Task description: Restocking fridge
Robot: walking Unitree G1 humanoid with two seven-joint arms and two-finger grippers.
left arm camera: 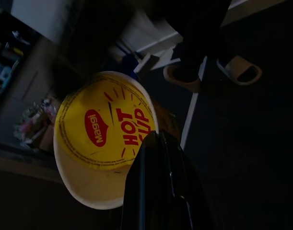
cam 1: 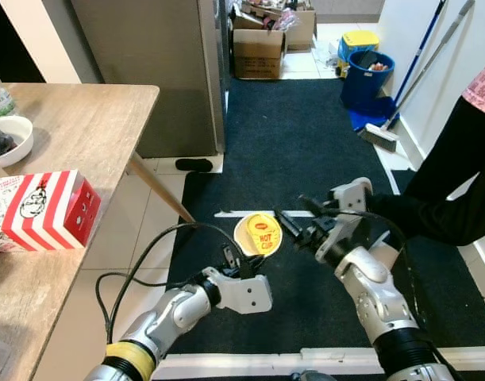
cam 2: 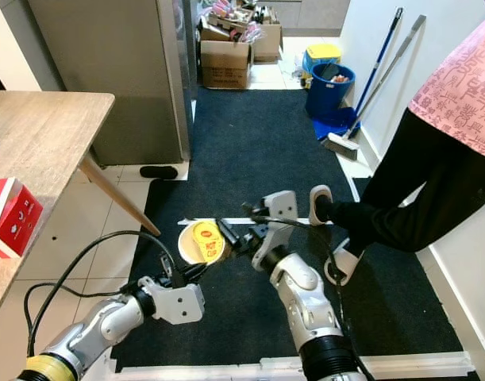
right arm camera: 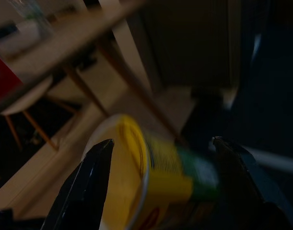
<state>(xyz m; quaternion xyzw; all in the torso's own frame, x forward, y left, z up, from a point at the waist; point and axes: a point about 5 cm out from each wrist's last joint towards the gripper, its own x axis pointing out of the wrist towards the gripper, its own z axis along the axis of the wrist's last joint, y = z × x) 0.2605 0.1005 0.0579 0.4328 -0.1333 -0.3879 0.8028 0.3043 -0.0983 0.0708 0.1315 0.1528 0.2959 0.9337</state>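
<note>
Left eye view shows the yellow-lidded Hot Cup noodle cup [cam 1: 258, 234] held in mid-air above the dark carpet [cam 1: 298, 135], between both grippers. The right gripper [cam 1: 294, 230] has its two black fingers spread around the cup's body; the left gripper [cam 1: 240, 266] sits just beneath the rim, and I cannot tell how its fingers stand. The grey fridge [cam 1: 147, 63] stands well ahead, shut, so stocking seems barely begun. A person's dark-trousered leg [cam 1: 440, 198] stands close by.
</note>
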